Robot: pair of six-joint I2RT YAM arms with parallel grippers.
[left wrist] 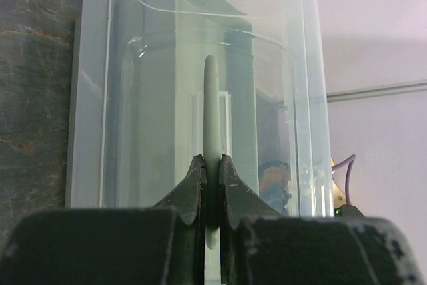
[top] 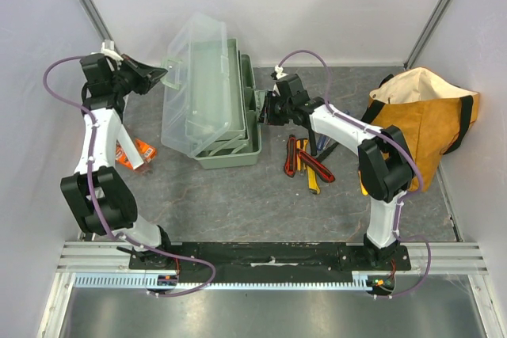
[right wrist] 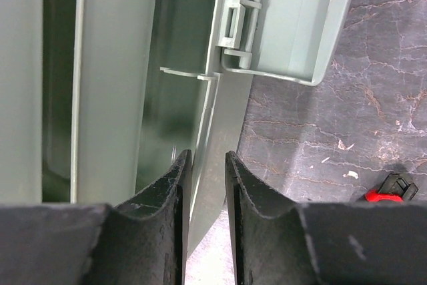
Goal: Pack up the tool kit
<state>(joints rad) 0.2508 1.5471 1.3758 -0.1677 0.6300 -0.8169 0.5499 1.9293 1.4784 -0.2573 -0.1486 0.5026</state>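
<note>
The pale green toolbox [top: 231,154] stands open at the back of the table, its translucent lid [top: 198,85] tipped up to the left. My left gripper [top: 162,77] is shut on the lid's green handle [left wrist: 211,105], which is pinched between the fingertips [left wrist: 211,165]. My right gripper [top: 263,108] is at the box's right side. Its jaws [right wrist: 208,158] straddle the thin green wall [right wrist: 227,111], still a little apart, with a gap on the right side. An inner tray [right wrist: 300,25] hangs just above. Red and yellow hand tools [top: 305,160] lie on the table right of the box.
An orange-tan fabric bag [top: 428,128] with black straps sits at the far right. A small orange item [top: 142,150] lies by the left arm. A red and black tool [right wrist: 390,190] lies on the dark stone-patterned tabletop [right wrist: 347,125]. White walls enclose the table.
</note>
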